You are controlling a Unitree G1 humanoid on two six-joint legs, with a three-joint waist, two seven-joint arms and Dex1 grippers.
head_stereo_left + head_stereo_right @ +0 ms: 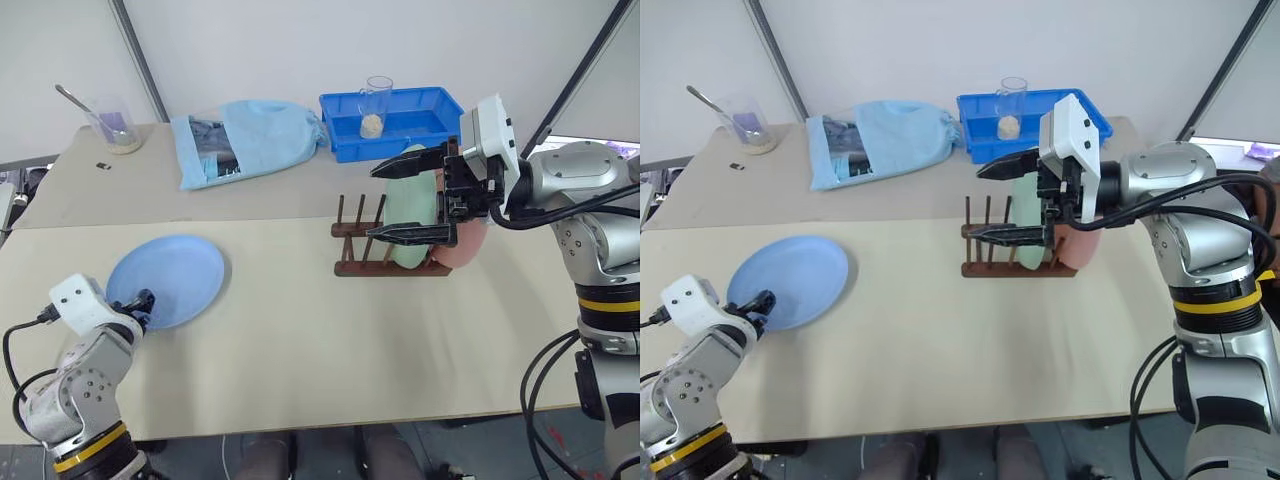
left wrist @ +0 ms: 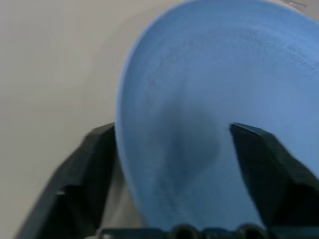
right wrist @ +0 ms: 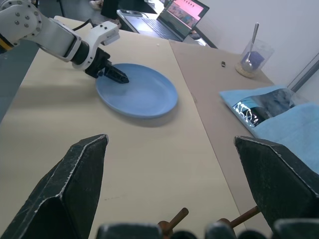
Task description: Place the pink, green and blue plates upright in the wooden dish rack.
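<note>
The blue plate (image 1: 170, 275) lies flat on the beige table's left side. My left gripper (image 1: 140, 305) is at its near rim, open. In the left wrist view one finger (image 2: 89, 164) is outside the rim and the other is over the plate's face (image 2: 214, 74). The dark wooden dish rack (image 1: 360, 265) stands at the table's middle right. The green plate (image 1: 408, 195) and the pink plate (image 1: 465, 245) stand upright in it. My right gripper (image 1: 373, 202) hovers open above the rack, in front of those plates, holding nothing.
At the back stand a blue bin (image 1: 425, 125) with a glass cup (image 1: 377, 105) in it, a light blue bag (image 1: 245, 140) and a beaker with a spoon (image 1: 115, 128). A laptop (image 3: 174, 17) sits beyond the table's left end.
</note>
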